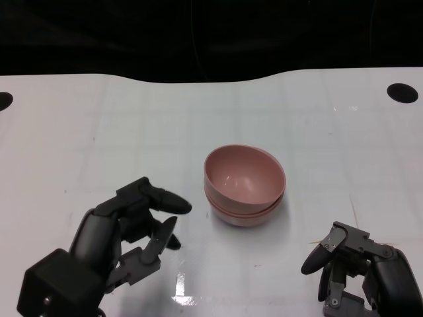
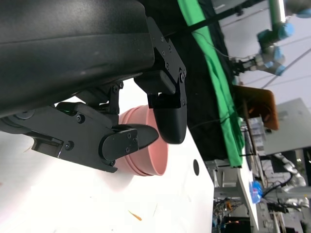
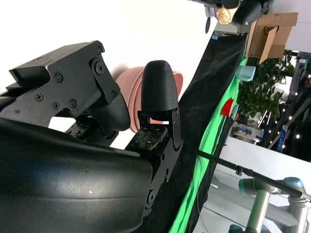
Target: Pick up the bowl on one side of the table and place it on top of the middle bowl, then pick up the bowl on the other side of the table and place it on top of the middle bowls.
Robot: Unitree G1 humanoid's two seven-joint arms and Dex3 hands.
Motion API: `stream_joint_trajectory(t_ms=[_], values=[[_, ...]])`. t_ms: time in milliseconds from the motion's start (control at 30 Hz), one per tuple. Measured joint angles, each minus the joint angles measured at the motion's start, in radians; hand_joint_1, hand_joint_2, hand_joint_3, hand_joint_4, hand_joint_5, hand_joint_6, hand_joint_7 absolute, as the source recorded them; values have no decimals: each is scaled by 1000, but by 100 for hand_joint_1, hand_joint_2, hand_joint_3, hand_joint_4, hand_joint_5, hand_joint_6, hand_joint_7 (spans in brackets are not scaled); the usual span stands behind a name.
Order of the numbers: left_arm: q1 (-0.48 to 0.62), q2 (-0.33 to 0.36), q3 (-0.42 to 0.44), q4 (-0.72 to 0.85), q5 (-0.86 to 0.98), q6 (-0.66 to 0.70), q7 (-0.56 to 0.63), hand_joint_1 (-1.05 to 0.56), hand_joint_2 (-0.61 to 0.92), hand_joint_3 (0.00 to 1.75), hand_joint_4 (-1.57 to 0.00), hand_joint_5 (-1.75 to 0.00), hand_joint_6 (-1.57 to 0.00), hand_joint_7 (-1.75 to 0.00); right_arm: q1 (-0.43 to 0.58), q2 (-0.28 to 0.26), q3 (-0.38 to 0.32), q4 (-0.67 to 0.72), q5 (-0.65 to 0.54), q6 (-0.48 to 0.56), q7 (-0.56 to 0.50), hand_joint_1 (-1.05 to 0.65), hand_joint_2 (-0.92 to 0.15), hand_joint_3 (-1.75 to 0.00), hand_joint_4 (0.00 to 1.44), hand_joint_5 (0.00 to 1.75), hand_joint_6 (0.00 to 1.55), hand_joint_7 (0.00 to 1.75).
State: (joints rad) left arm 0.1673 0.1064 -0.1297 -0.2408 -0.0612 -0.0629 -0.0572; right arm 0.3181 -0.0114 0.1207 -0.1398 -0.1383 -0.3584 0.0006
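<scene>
A: The pink bowls (image 1: 244,186) sit nested in one stack at the middle of the white counter (image 1: 99,132). The top bowl tilts a little, its opening leaning toward the near side. How many bowls the stack holds I cannot tell for sure; at least two rims show.

B: And the counter itself?

A: White and glossy, with a dark round hole (image 1: 402,92) near its far right corner.

B: The left robot hand (image 1: 132,224)?

A: It is released, fingers apart and holding nothing, low over the counter to the stack's left and clear of it. Its wrist view shows the stack (image 2: 143,145) just beyond the fingertips.

B: The right robot hand (image 1: 360,271)?

A: Closed and holding nothing, near the stack's right, not touching. Its wrist view catches the pink bowls (image 3: 131,92) behind its fingers (image 3: 158,87).
</scene>
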Motion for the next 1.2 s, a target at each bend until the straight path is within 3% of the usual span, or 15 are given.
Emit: stream_joint_trajectory(t_ms=[67,367,633,1200], values=[[3,0,14,8,-15,3,-23,-16,59,102,-78,-153,-75,-127,0,0,0,0,0,0,0,0,-29,-159,90,175,83,141],[2,-9,39,129,-49,-35,-99,-22,50,119,-76,-169,-74,-144,16,-1,-2,0,5,0,5,-1,-30,-158,91,175,84,140],[1,-29,54,187,-63,-118,-145,-21,51,120,-80,-172,-75,-145,28,-1,-5,-1,7,-6,11,0,-29,-158,91,174,85,139],[-4,-48,55,215,-67,-145,-169,-24,49,120,-80,-174,-76,-143,18,-8,-30,7,35,-26,29,0,-29,-152,93,161,87,130]])
